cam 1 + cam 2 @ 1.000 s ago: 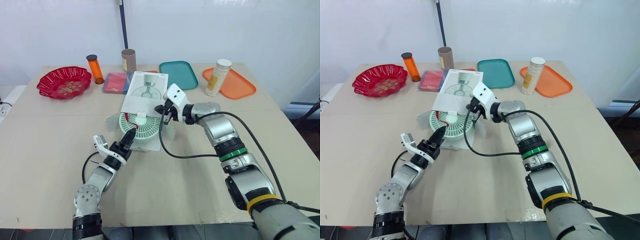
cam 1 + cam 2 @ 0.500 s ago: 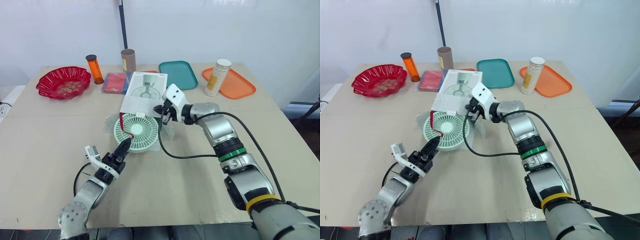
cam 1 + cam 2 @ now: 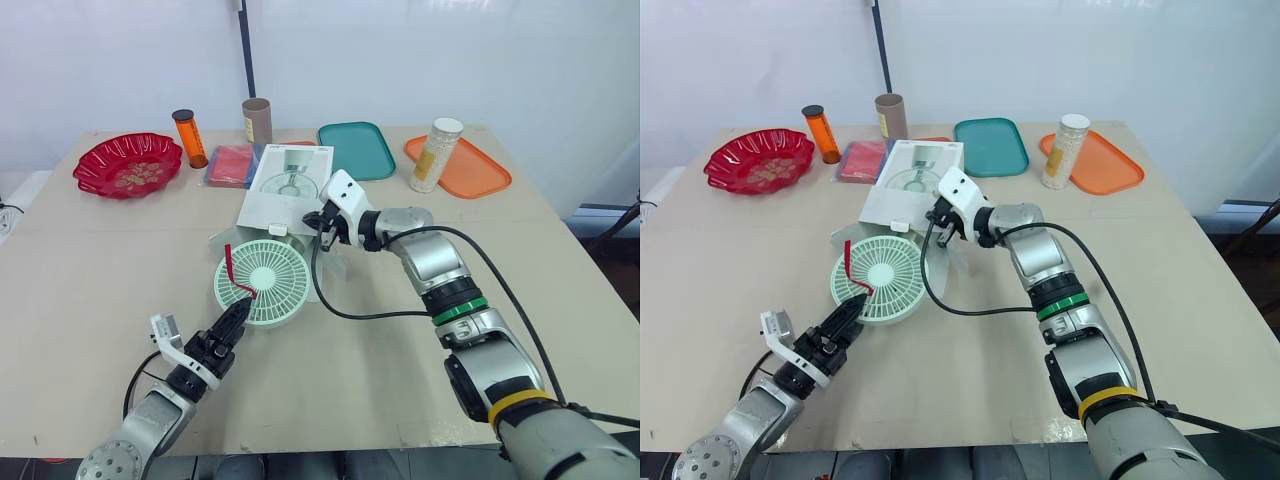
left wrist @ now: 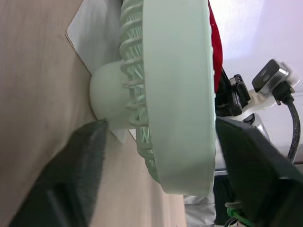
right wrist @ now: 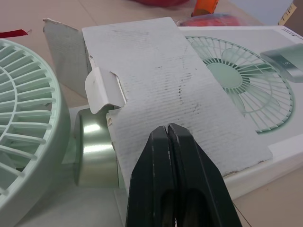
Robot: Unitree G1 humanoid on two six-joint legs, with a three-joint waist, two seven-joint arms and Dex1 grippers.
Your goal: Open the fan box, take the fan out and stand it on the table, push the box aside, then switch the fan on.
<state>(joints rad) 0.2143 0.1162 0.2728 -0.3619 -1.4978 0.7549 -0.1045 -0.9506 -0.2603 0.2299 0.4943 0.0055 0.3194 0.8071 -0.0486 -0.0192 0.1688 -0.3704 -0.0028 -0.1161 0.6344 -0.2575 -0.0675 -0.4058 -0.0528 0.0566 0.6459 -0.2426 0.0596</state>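
My left gripper (image 3: pixel 236 318) straddled the lower rim of the fan (image 3: pixel 263 281), its fingers opening around it, just outside the box (image 3: pixel 291 178). My right gripper (image 3: pixel 320 222), fingers closed together, pressed the box flap (image 5: pixel 156 75). The sound course was drawing the fan clear, box pinned, before tipping it upright.

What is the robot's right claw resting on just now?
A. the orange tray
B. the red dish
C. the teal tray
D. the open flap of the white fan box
D: the right gripper, its black fingers shut together, lies against the open flap of the fan box.
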